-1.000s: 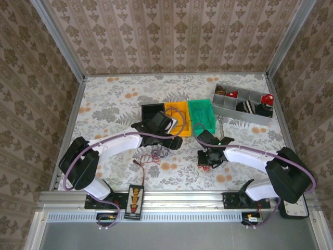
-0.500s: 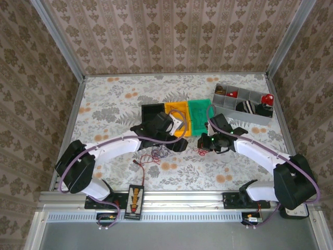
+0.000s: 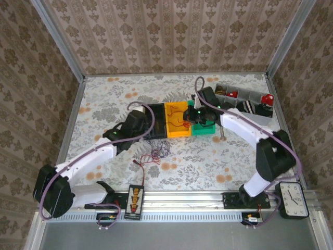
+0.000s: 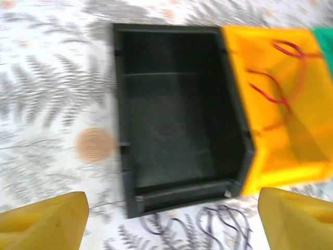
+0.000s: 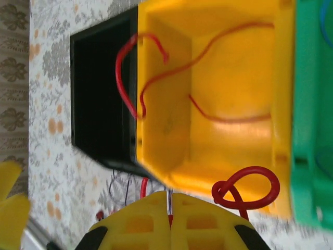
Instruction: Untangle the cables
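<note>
Cables [image 3: 156, 152]: red/purple bunch lies on the table [image 3: 104, 104] just in front of the black bin [image 4: 171, 140]. Left gripper [image 4: 171, 229] hovers right by it, jaws wide, empty, prob lined up for a grab. Further back, right gripper [image 5: 169, 219] is clamped on a red wire [image 5: 248, 188] above the yellow bin [image 5: 234, 78], imo to drop it in, away from the bunch. Right wrist cam shows its knotted loop; top cam gives just a squiggle.
</note>
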Controlling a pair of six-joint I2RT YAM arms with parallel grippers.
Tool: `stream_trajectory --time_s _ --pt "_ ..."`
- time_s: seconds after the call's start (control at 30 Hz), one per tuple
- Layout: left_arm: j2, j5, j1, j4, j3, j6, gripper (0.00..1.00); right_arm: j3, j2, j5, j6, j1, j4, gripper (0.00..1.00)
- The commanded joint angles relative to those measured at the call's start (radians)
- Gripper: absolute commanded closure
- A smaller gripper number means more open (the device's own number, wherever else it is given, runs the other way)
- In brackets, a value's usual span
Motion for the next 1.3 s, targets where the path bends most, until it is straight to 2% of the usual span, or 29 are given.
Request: stream_trajectory --time_s 0.0,0.07,0.2,0.3,0.43,0.57,0.73,0.9,1.03,1.27 --pt "-0.034 -0.04 0.05 -0.157 -0.03 -0.085 0.15 0.119 0.115 0.023 -0.033 0.001 -0.016 0.98" --pt "-0.048 -0.02 0.069 -0.214 -0.041 -0.091 0.15 0.189 0.173 0.036 -0.037 0.001 -0.037 0.93" --pt "-0.075 0.075 0.086 -0.263 -0.091 -0.066 0.15 0.256 0.223 0.059 -0.03 0.003 -0.04 0.68" --pt "-0.096 0.169 0.08 -0.269 -0.137 -0.005 0.16 0.271 0.223 0.075 -0.037 0.002 -0.043 0.61" --pt "-0.133 0.259 0.027 -0.304 -0.157 0.085 0.18 0.259 0.202 0.099 -0.056 0.002 -0.059 0.61" --pt "-0.112 0.269 -0.129 -0.339 -0.119 0.126 0.2 0.195 0.161 0.104 -0.052 0.002 -0.048 0.61" --pt "-0.018 0.207 -0.211 -0.415 -0.1 0.1 0.24 0.119 0.108 0.107 -0.036 0.001 -0.031 0.61" --pt "0.018 0.158 -0.228 -0.363 -0.093 0.131 0.25 0.085 0.059 0.11 -0.04 -0.001 -0.031 0.61" --pt "0.077 0.19 -0.229 -0.312 -0.07 0.175 0.31 0.074 0.041 0.11 -0.038 -0.002 -0.035 0.61" --pt "0.206 0.231 -0.242 -0.299 -0.058 0.213 0.33 0.064 0.024 0.123 -0.036 -0.012 -0.037 0.61"
